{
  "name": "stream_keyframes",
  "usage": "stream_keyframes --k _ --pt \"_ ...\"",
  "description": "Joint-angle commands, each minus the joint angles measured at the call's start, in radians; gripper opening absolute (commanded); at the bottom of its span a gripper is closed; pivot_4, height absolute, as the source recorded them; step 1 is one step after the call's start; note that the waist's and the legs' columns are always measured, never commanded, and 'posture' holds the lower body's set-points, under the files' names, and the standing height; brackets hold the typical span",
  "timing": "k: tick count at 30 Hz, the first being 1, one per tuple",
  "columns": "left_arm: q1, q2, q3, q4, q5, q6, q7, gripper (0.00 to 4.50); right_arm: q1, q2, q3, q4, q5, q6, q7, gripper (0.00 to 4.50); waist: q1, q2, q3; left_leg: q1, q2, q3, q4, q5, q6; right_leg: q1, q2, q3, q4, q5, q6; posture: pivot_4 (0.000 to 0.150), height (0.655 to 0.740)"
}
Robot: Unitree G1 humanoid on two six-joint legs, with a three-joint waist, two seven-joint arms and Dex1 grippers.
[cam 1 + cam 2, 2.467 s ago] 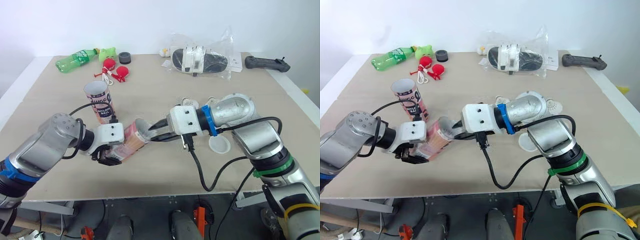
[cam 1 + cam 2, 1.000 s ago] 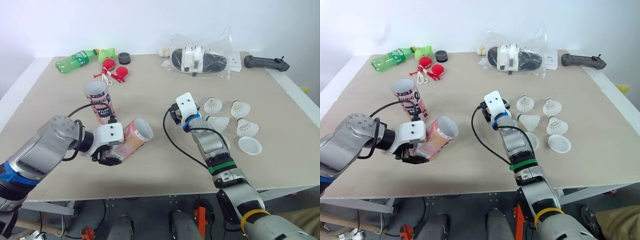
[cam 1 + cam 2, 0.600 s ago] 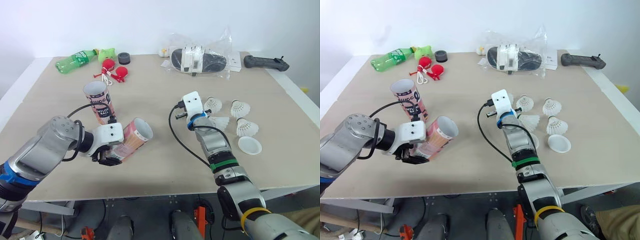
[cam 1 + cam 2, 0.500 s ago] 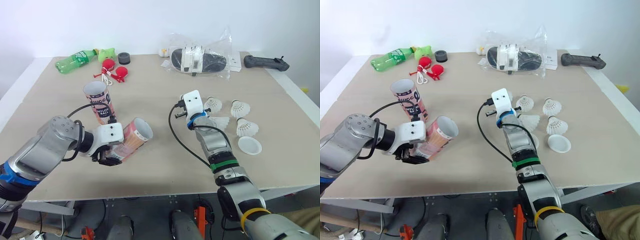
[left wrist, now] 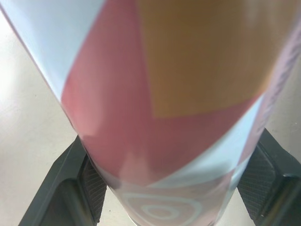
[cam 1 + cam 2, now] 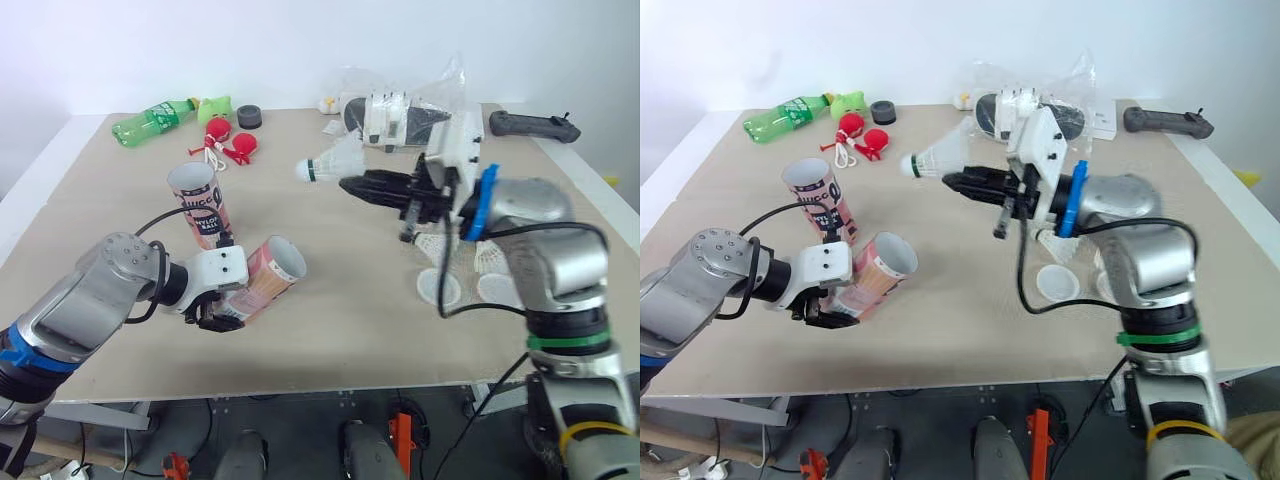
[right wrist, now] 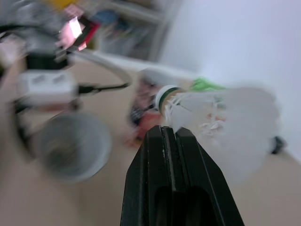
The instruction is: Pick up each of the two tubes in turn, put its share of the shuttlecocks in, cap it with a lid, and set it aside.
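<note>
Pink, white and orange cardboard marks the tube [image 6: 266, 277] clamped in the left gripper [image 6: 216, 309]. The left wrist view shows one black finger [image 5: 71, 189] pressed on each side of it. The tube is tilted, its base low near the counter [image 6: 330, 335] and its open mouth angled up toward the robot's right. Whether the base touches the counter cannot be told.

The second tube [image 6: 201, 206] stands upright on the counter just behind the left gripper, mouth open.

The right gripper [image 6: 351, 186] is raised well above the middle of the counter and points toward the robot's left. Its fingers are pressed together on the feather skirt of a white shuttlecock [image 6: 328, 163]. The shuttlecock's green-banded cork nose aims left, and it sits higher than the held tube's mouth and apart from it.

Below the right arm, a white lid [image 6: 438, 288] lies flat on the counter, with a second lid [image 6: 497, 289] beside it. More shuttlecocks [image 6: 431, 244] lie there, partly hidden by the arm.

Along the far edge lie a green bottle [image 6: 150, 117], red balls on a white cord [image 6: 228, 141], a black ring [image 6: 249, 116], a clear plastic bag [image 6: 400, 112] and a black handle [image 6: 533, 126].
</note>
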Motion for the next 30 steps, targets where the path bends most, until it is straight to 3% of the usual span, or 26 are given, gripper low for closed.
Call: stream_keyframes --k 1,5,21,25,30 --pt "0.016 -0.018 -0.024 0.002 -0.011 -0.004 0.005 3.13 0.006 -0.068 0.027 -0.090 0.013 0.003 0.097 0.04 0.000 0.000 0.000 0.000 0.000 0.000 0.000 0.000 0.000 0.000 0.000 0.000 0.000 0.000 0.000 0.150 0.7400" --pt "0.021 -0.022 -0.024 -0.002 -0.011 -0.003 0.010 3.13 0.022 -0.092 0.070 -0.112 -0.033 -0.035 0.127 0.04 0.000 0.000 0.000 0.000 0.000 0.000 0.000 0.000 0.000 0.000 0.000 0.000 0.000 0.001 0.001 0.150 0.7400" --pt "0.025 -0.021 -0.018 -0.011 -0.009 0.002 0.009 3.13 -0.019 0.027 0.263 -0.077 -0.247 -0.204 0.131 0.04 0.004 0.000 0.000 -0.001 -0.001 0.000 0.001 0.000 0.000 0.000 -0.001 0.000 0.000 0.002 0.004 0.150 0.7400" --pt "0.026 -0.021 -0.017 -0.013 -0.009 0.005 0.010 3.13 -0.031 0.045 0.263 -0.073 -0.249 -0.188 0.129 1.44 0.004 0.000 0.000 -0.001 -0.001 0.000 0.001 0.000 0.000 0.000 -0.001 0.000 0.000 0.002 0.004 0.150 0.7400" --pt "0.023 -0.023 -0.016 -0.009 -0.008 0.006 0.011 3.13 -0.015 0.053 0.234 -0.087 -0.233 -0.141 0.094 3.87 0.004 0.000 0.000 -0.001 -0.001 0.000 0.001 0.000 0.000 0.000 -0.001 0.000 0.000 0.002 0.004 0.150 0.7400"
